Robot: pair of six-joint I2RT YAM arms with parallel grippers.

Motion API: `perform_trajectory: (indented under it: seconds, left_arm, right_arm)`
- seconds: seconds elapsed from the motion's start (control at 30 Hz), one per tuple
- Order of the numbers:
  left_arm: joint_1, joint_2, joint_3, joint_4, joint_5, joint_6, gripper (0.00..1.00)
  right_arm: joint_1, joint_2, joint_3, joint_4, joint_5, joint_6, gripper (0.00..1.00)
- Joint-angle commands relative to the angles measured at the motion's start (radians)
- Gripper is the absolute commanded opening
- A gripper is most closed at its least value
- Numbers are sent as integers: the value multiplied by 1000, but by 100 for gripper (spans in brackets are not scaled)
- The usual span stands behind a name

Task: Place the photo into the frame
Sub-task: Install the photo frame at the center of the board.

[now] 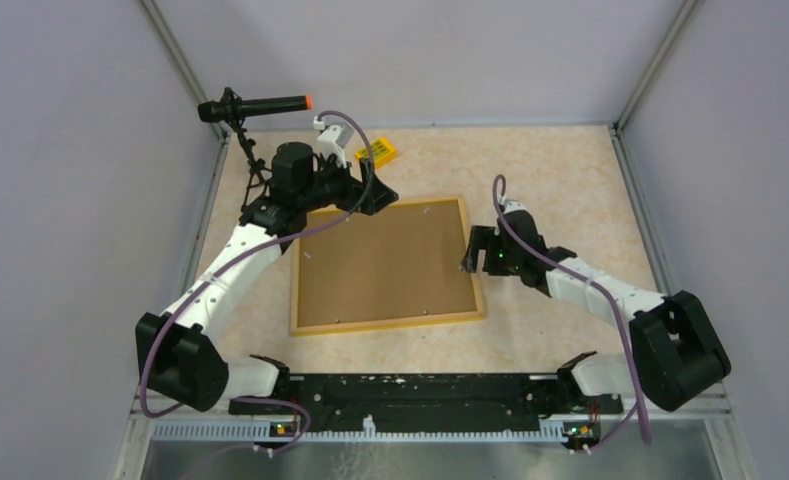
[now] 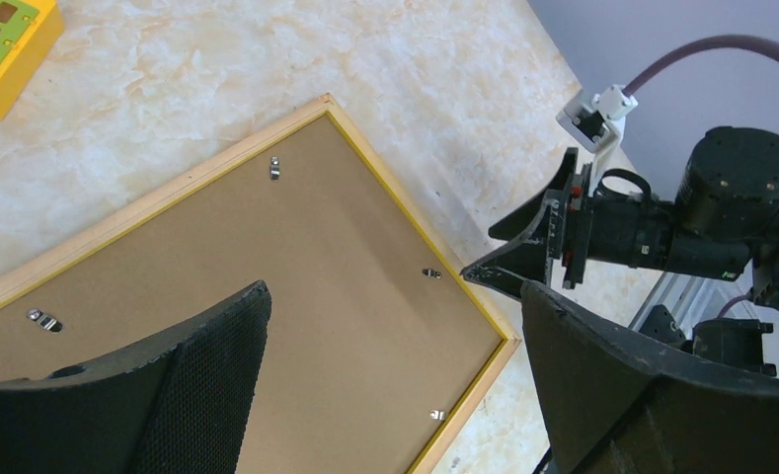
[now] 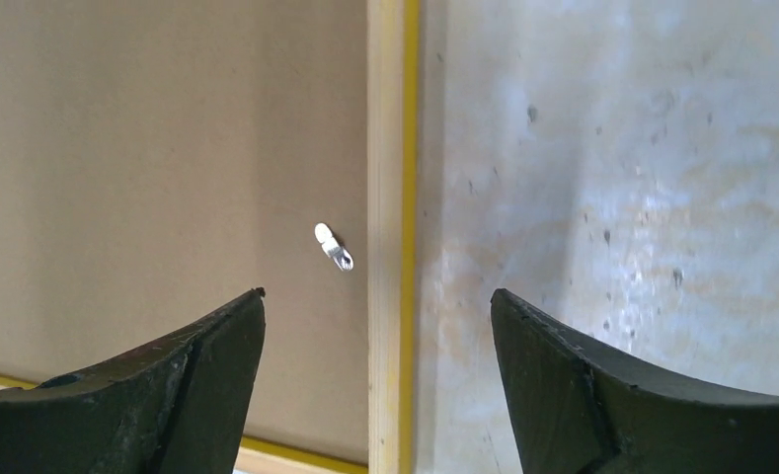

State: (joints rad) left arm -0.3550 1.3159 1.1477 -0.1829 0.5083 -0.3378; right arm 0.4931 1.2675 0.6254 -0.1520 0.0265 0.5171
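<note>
Pale lilac walls close in a beige, marble-patterned table. On the middle of it the frame lies flat, back side up. Its thin rails are light wood with a yellow outer edge, and a matte brown backing board fills the opening. Small shiny metal tabs sit on the board just inside the rails. Whether the photo lies under the board cannot be told.

A yellow block with green insets rests on the table beyond the middle of the frame's far rail, apart from it. Above the far left of the table hangs a black handle with an orange tip on a thin stand, close beside the left arm.

The left gripper hovers over the frame's far side. Its curved black, finely textured fingers are spread wide with nothing between them.

The right gripper sits at the frame's right rail, also spread wide and empty. In the right wrist view its fingers straddle that rail, one over the board near a tab and the other over bare table.
</note>
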Motion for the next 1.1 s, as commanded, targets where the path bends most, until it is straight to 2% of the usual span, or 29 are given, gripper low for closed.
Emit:
perform_trajectory:
  seconds: [0.0, 0.07, 0.3, 0.83, 1.0, 1.07]
  left_arm:
    - [4, -11, -5, 38, 7, 6, 99]
    - [4, -10, -6, 38, 5, 6, 99]
    - [4, -4, -5, 37, 6, 6, 99]
    - [4, 5, -8, 39, 12, 3, 99]
    - [4, 8, -8, 39, 9, 5, 99]
    - [4, 7, -8, 39, 12, 4, 99]
  right_arm:
    - [1, 107, 122, -23, -2, -125, 80]
    - [2, 150, 154, -40, 27, -129, 74]
    - [33, 252, 220, -67, 55, -141, 63]
    - [102, 328, 258, -94, 159, -117, 62]
    - [109, 342, 264, -116, 187, -78, 53]
    - [108, 345, 259, -121, 196, -49, 44]
